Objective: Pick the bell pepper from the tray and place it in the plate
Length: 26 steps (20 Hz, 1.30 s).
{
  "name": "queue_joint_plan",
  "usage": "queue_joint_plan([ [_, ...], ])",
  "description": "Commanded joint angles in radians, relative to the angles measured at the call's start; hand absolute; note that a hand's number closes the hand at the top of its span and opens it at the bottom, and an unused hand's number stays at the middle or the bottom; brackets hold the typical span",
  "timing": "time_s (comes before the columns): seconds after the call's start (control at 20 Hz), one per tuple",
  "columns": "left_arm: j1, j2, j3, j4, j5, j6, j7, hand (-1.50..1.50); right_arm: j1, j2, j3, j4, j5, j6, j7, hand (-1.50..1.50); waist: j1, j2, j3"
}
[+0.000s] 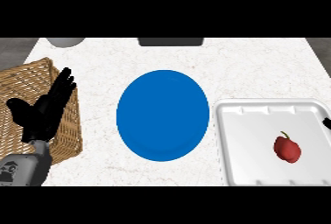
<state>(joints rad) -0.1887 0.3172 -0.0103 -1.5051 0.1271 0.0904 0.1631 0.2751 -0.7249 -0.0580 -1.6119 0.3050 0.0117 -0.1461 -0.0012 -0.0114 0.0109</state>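
While the red bell pepper (287,149) lies on the white tray (241,144) at the right side of the counter (97,61), nothing touches it. The pepper sits toward the right part of the tray, with its thin stem pointing up and away. The tray has a raised rim all around. Just left of the tray is the big blue plate (163,114), and nothing lies on it. The plate and the tray are very close, almost touching at their edges. On the far left stands a brown wicker basket (26,78). The left hand (40,114) shows in front of the basket, at the left edge of the view. Its black fingers are straight and point up, and the thumb sticks out to the side, so the hand is open and holds nothing. The grey forearm (22,168) comes up from the lower left corner. At the right edge, by the tray's rim, there is a small black bit (327,123) that may be the right hand, but so little shows that I cannot tell if it is open or closed. At the back of the counter, a grey round thing (65,41) and a dark flat thing (170,41) peek in.
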Motion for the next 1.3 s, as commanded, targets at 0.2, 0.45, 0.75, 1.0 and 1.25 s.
queue_joint_plan([
  [0.2, 0.055, -0.034, -0.002, 0.107, -0.003, -0.025, -0.038, 0.00, -0.069, -0.020, 0.085, -0.058, 0.142, 0.067, 0.236, -1.50, 0.003, 0.014, -0.013],
  [0.45, 0.050, -0.041, -0.019, 0.056, -0.031, -0.008, 0.009, 0.00, -0.149, 0.030, 0.154, 0.021, 0.208, 0.095, 0.291, -1.50, 0.013, 0.014, -0.011],
  [0.75, 0.028, -0.046, 0.002, 0.061, -0.033, -0.005, 0.032, 0.00, -0.180, 0.089, 0.195, 0.079, 0.271, 0.095, 0.319, -1.50, 0.007, 0.013, -0.011],
  [1.0, 0.026, -0.052, 0.009, 0.063, -0.036, -0.022, 0.020, 0.00, -0.248, 0.078, 0.156, 0.135, 0.275, 0.134, 0.312, -1.50, 0.005, 0.012, -0.011],
  [1.25, 0.065, -0.014, 0.065, 0.037, 0.010, -0.073, 0.021, 0.00, -0.268, 0.079, 0.171, 0.136, 0.308, 0.177, 0.337, -1.50, 0.005, 0.011, -0.011],
])
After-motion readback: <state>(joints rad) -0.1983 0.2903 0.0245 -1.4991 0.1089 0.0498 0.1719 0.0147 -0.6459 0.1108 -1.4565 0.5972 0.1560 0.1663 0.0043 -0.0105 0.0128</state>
